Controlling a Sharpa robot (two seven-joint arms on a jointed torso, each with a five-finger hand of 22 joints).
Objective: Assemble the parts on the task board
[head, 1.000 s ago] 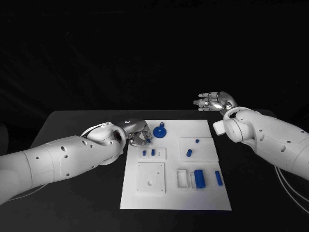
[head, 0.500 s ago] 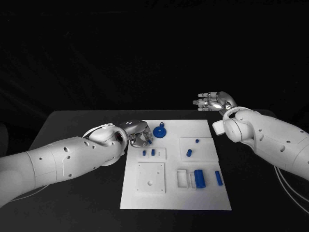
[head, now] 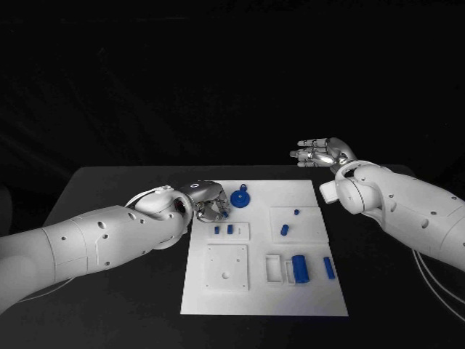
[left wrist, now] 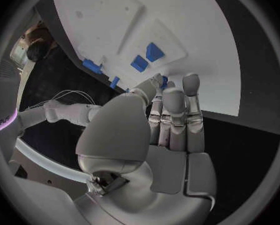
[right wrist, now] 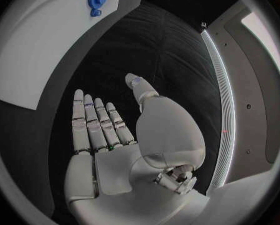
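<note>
While no writing reads | left hand (head: 206,204) grip unclear | right hand (head: 322,153) fingers spread, empty

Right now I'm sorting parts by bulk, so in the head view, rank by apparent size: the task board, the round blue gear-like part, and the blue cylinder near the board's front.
1. task board, by far the largest.
2. round blue gear-like part.
3. blue cylinder; close to the gear-like part in apparent size, so ranks two and three are unsure.

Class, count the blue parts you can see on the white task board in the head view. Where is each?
8: a large round gear and a small one at the far edge, two small pegs, two pieces right of them, a cylinder and a bar nearer. The left robot hand may hide others.
</note>
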